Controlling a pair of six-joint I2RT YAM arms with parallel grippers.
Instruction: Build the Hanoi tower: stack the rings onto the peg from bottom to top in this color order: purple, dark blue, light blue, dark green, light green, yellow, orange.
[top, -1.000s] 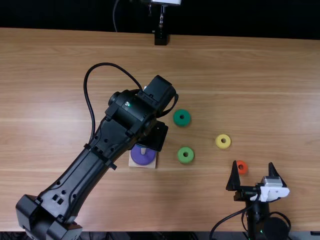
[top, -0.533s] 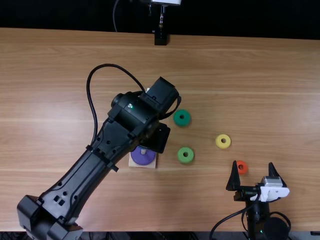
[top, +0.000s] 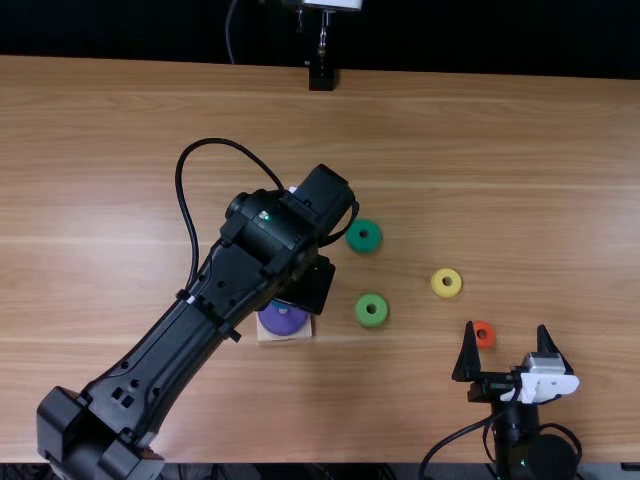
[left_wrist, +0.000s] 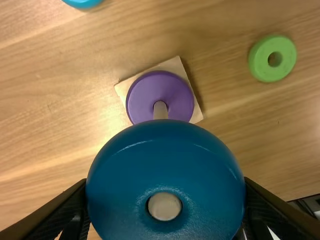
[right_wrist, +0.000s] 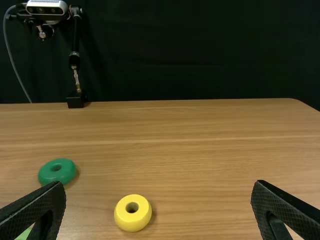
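My left gripper (top: 308, 284) is over the peg's square base (top: 285, 335), above the purple ring (top: 284, 319). In the left wrist view, the left gripper (left_wrist: 166, 209) is shut on the dark blue ring (left_wrist: 165, 150). The peg (left_wrist: 160, 110) rises from the purple ring (left_wrist: 142, 97), and its tip appears within the dark blue ring's hole; I cannot tell whether it has entered. My right gripper (top: 506, 328) stands open near the orange ring (top: 484, 334); in its wrist view the right gripper (right_wrist: 158, 186) has nothing between its fingers.
Loose on the table are the dark green ring (top: 364, 236), light green ring (top: 371, 310) and yellow ring (top: 446, 283), right of the peg. A light blue ring (left_wrist: 82, 2) lies beyond the base. A camera stand (top: 321, 75) is at the far edge.
The left arm has shifted slightly toward the table's near edge, and a sliver of blue now shows by the purple ring. The right arm has kept still.
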